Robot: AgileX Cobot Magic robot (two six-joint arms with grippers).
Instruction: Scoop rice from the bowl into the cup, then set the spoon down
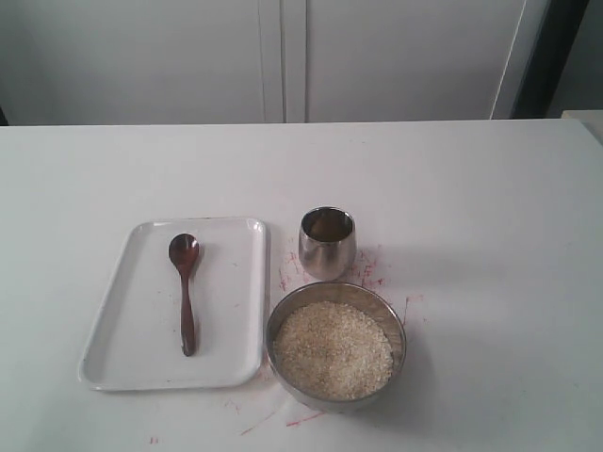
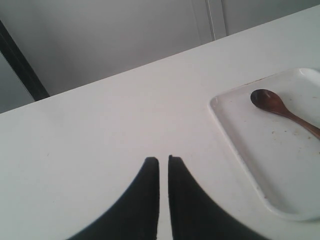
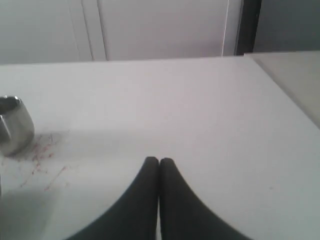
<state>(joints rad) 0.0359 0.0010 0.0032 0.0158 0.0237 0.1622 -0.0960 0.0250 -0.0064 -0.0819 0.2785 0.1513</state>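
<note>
Both empty: left end effector (image 2: 163,159), part open; right end effector (image 3: 159,160), closed. On the tray (image 1: 231,282), lower left of frame, lies the spoon (image 1: 185,292); bowl (image 1: 399,330) lower centre, cup (image 1: 327,243) just above. Best grip: handle's middle, jaws spread first.

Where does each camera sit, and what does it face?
Exterior: high, looking down on the table with tray, spoon, cup, bowl of rice; no robot part shows.
Left wrist: low over the table, past the left gripper toward tray and spoon.
Right wrist: low, past the shut right gripper toward the cup.
Shared with exterior: spoon (left), cup (right).
</note>
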